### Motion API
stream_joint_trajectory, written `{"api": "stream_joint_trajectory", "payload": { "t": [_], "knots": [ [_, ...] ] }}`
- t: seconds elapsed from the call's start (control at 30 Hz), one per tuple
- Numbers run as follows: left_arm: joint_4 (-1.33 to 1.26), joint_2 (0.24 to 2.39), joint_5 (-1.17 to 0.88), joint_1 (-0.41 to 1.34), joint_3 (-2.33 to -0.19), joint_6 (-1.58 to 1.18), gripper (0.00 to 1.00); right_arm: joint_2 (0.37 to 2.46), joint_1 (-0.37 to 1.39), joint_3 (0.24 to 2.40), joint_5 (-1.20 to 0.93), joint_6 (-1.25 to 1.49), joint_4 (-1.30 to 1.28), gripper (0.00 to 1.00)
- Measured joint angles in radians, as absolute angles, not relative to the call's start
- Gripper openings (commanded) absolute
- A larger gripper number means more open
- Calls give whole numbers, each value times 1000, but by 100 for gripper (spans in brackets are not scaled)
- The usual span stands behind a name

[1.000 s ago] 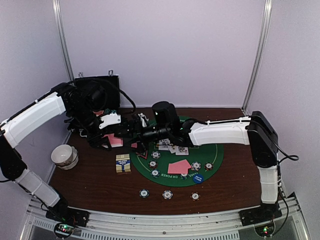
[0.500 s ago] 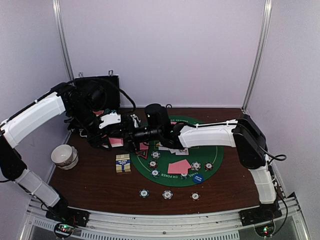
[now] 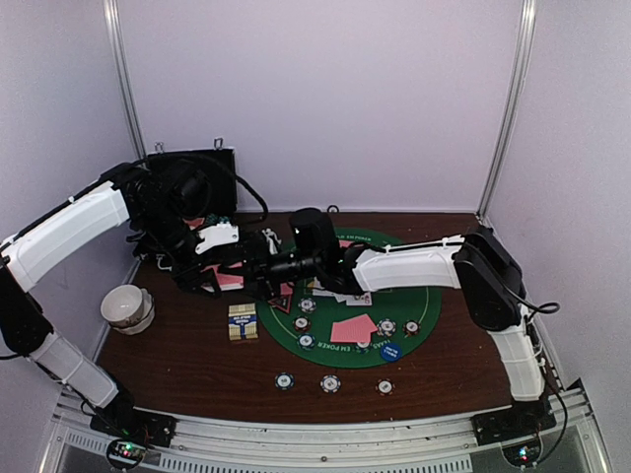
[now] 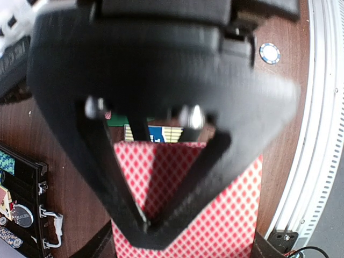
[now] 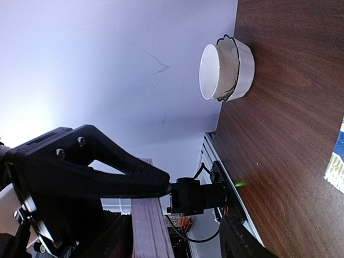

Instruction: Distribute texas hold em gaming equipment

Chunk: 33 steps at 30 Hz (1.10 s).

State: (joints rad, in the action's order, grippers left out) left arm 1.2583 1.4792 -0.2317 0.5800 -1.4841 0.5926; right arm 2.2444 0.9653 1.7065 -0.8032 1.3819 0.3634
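At 10 o'clock of mat (image 3: 424, 296): left end effector (image 4: 145, 228) pinching cards (image 4: 226, 215); right end effector (image 5: 196, 207) spread alongside. Risk: double-pick, spill.

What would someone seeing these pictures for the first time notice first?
Both arms meet over the table at far left, where the left gripper is shut on a stack of red-backed cards and the right gripper reaches toward it with jaws apart. A round green mat strewn with chips fills the middle, and a white bowl sits at the left edge.
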Motion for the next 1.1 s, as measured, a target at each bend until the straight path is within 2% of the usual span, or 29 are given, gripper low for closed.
{"api": "stream_joint_trajectory", "payload": {
  "t": [0.57, 0.9, 1.1],
  "knots": [
    [1258, 1479, -232, 583, -1484, 593, 0, 2127, 933, 1603, -816, 1317, 311, 29],
    [1258, 1477, -231, 583, -1484, 593, 0, 2053, 922, 1566, -815, 1305, 273, 23],
    [1258, 1477, -230, 583, -1484, 593, 0, 2029, 922, 1527, -816, 1321, 301, 16]
  ]
}}
